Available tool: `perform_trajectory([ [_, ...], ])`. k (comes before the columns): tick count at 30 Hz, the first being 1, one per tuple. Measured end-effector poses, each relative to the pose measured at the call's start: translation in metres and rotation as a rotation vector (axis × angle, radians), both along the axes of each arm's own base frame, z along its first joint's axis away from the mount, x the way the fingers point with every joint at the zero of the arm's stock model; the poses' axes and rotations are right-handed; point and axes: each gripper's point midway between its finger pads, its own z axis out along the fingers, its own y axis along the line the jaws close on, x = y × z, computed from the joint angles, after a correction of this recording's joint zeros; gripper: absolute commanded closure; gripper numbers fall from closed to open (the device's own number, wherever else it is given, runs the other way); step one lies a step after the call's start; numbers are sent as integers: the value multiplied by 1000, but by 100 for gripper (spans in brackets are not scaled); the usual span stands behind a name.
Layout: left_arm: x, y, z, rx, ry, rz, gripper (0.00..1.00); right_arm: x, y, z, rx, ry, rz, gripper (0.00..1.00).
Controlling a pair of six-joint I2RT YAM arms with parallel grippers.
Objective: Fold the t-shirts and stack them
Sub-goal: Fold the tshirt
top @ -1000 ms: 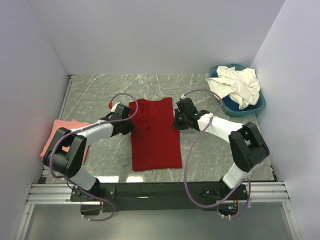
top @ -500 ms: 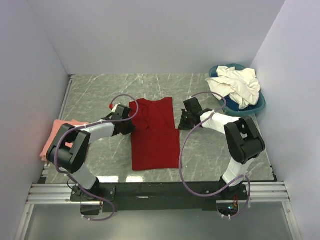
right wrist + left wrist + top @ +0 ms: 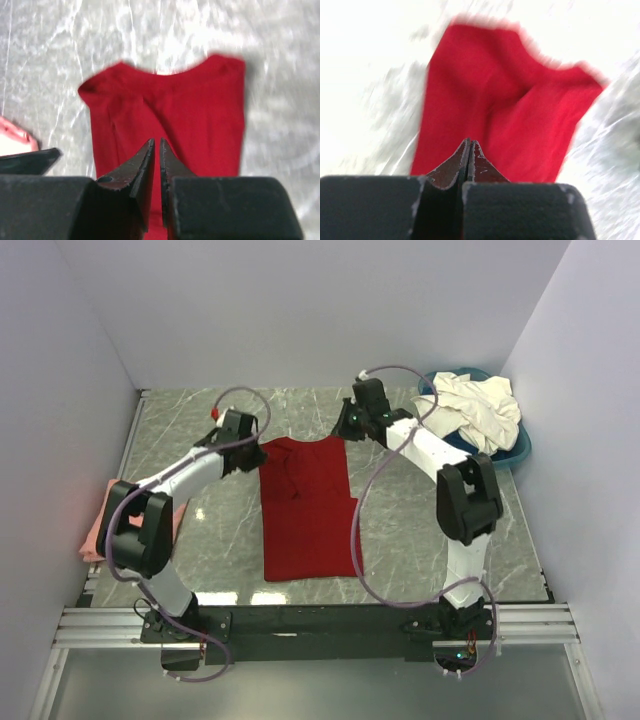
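A: Which step?
B: The deep red cloth t-shirt (image 3: pixel 308 510) lies flat mid-counter, narrowed to a long strip with its collar at the far end. I'd judge the end-to-end fold comes next.
A: Grippers?
B: The left gripper (image 3: pixel 468 145) is clenched and empty, just by the far-left corner. The right gripper (image 3: pixel 155 145) is by the far-right corner, jaws a thin slit apart with nothing between.
A: Next move?
B: Probably both widen, drop, pinch the far corners and carry them to the near hem. Then stack with the salmon-pink t-shirt (image 3: pixel 92 538) at the left edge.
A: Rest?
B: Cream-white t-shirts (image 3: pixel 475 410) are heaped in a round blue plastic basin (image 3: pixel 520 452), far right. Grey marble-look counter (image 3: pixel 420 530), plain white walls (image 3: pixel 300 310).
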Motion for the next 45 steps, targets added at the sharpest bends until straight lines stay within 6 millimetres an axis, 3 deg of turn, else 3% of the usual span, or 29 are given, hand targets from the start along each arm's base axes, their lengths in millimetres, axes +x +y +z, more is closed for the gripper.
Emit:
perform_trajectory([
  [3,36,-1,18,-9,-48,16,99,24,9,-9,-3,-7,15,84],
  [5,55,-1,18,-12,-56,23,99,32,10,-23,-8,16,22,84],
  [8,75,1,-1,-12,-27,32,99,40,4,-45,-15,56,22,84],
  [14,95,13,-67,-7,98,53,99,62,-10,-74,-8,108,15,84],
  [21,116,18,-68,-63,82,51,99,81,-22,-106,12,170,7,84],
  [30,117,14,-66,-76,75,35,99,87,-28,-105,38,193,10,84],
  [34,116,13,-66,-71,76,4,88,87,-30,-102,45,204,12,82],
  [38,116,12,-58,-67,66,-22,72,94,-36,-88,65,193,14,71],
  [41,116,11,-33,-83,25,-37,66,107,-43,-67,77,148,7,68],
  [45,108,11,27,-121,-89,-38,67,107,-54,-35,77,96,-10,68],
])
